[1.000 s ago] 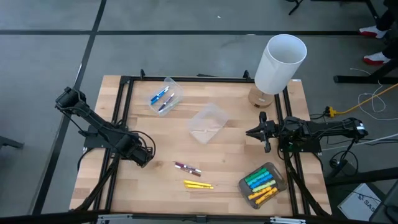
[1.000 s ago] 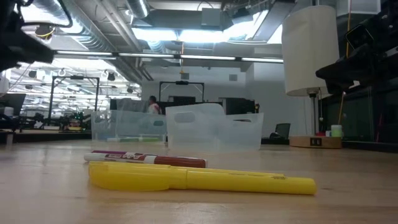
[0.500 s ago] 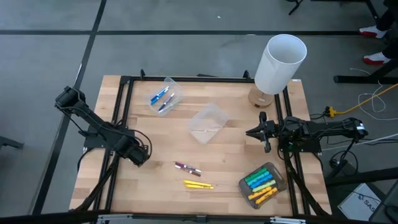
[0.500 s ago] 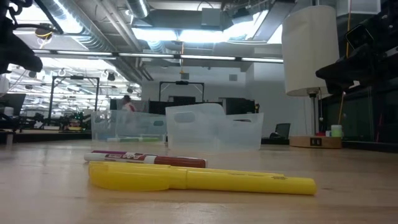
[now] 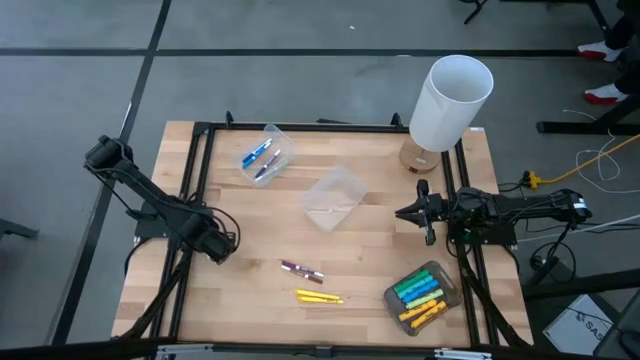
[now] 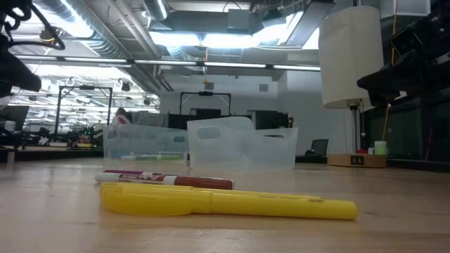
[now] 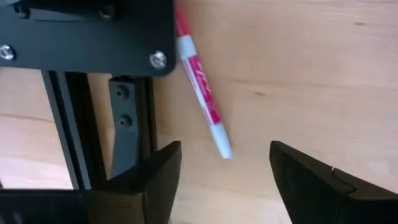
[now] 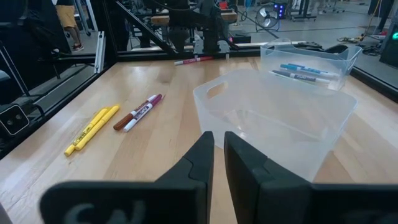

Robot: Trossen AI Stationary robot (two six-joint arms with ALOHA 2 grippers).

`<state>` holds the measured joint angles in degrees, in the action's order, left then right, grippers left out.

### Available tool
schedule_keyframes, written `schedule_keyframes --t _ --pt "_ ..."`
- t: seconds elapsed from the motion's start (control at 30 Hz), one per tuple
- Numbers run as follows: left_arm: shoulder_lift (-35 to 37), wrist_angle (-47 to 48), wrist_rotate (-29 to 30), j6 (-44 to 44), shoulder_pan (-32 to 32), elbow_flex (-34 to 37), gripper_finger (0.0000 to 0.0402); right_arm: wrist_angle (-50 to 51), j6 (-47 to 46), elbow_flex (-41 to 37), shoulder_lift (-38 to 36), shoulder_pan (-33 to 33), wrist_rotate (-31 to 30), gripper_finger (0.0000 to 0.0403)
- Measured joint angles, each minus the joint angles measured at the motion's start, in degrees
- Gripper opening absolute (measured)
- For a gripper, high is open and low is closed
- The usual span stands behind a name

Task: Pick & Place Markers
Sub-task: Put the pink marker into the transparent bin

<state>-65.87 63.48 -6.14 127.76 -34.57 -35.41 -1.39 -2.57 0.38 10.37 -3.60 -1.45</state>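
Note:
A red-and-white marker (image 7: 200, 84) lies flat on the wood at the table's left side; its far end is hidden under a black bracket. My left gripper (image 7: 224, 180) (image 5: 215, 243) hangs above it, pointing down and open, with the marker's near tip between the fingers and touching neither. A maroon marker (image 5: 302, 269), a brown marker and two yellow markers (image 5: 320, 297) lie near the front edge. Blue markers lie in a clear tub (image 5: 265, 155). Green, blue and yellow markers fill another tub (image 5: 420, 293). My right gripper (image 5: 415, 213) (image 8: 217, 152) waits shut at the right.
An empty clear tub (image 5: 333, 197) stands at the table's middle. A white lamp (image 5: 450, 100) stands at the far right corner. A black frame rail (image 7: 127, 124) runs along the left edge beside the red marker. The maroon, brown and yellow markers lie between the clear tubs and the front edge.
My left gripper has drawn back toward the table's left edge and slightly toward the far edge. In the low view it has slid out toward the picture's left side. The markers on the table have stayed where they were.

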Motion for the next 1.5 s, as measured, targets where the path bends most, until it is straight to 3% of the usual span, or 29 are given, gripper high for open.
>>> schedule_keyframes --t 0.5,1.0,1.5 --pt "2.5 -11.3 0.6 -0.2 0.0 9.9 0.0242 0.0 0.0 0.0 0.0 0.0 0.0 0.004" --pt "3.6 -14.4 0.9 -0.1 0.0 12.5 0.021 0.0 0.0 0.0 0.0 0.0 0.0 0.004" --pt "4.7 -16.2 1.0 -0.9 0.1 12.7 0.0104 0.0 0.0 0.0 0.0 0.0 0.0 0.004"
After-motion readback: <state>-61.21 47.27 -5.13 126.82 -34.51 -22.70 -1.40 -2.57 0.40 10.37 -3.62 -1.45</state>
